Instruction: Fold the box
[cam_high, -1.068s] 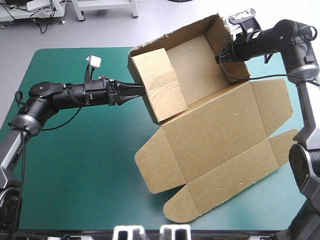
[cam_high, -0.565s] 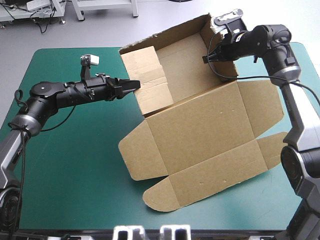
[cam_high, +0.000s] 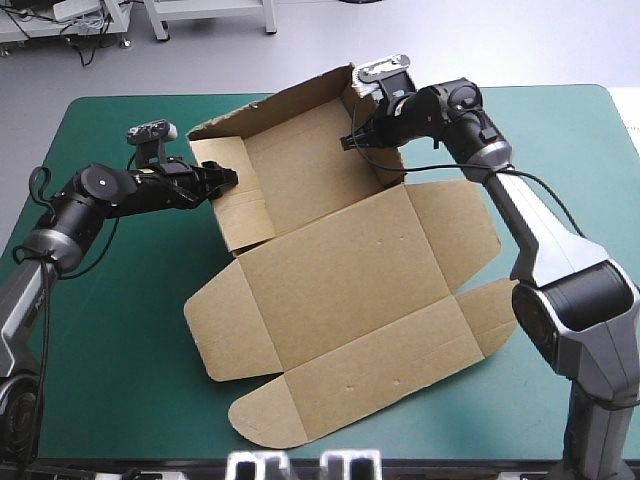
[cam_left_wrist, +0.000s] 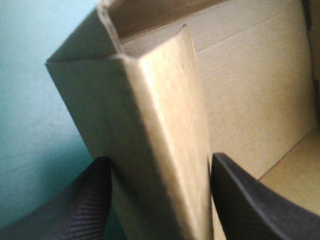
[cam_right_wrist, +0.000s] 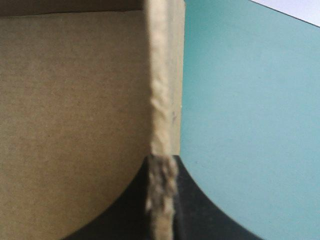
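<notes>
The brown box (cam_high: 340, 290) is being pinched by the right pincer (cam_high: 352, 138) and straddled by the parted left pincer (cam_high: 228, 180).

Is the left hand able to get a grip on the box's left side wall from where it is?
Probably yes. The left hand has its fingers open astride that side wall, one outside over the table cover, one inside the box, with nothing else between them.
</notes>
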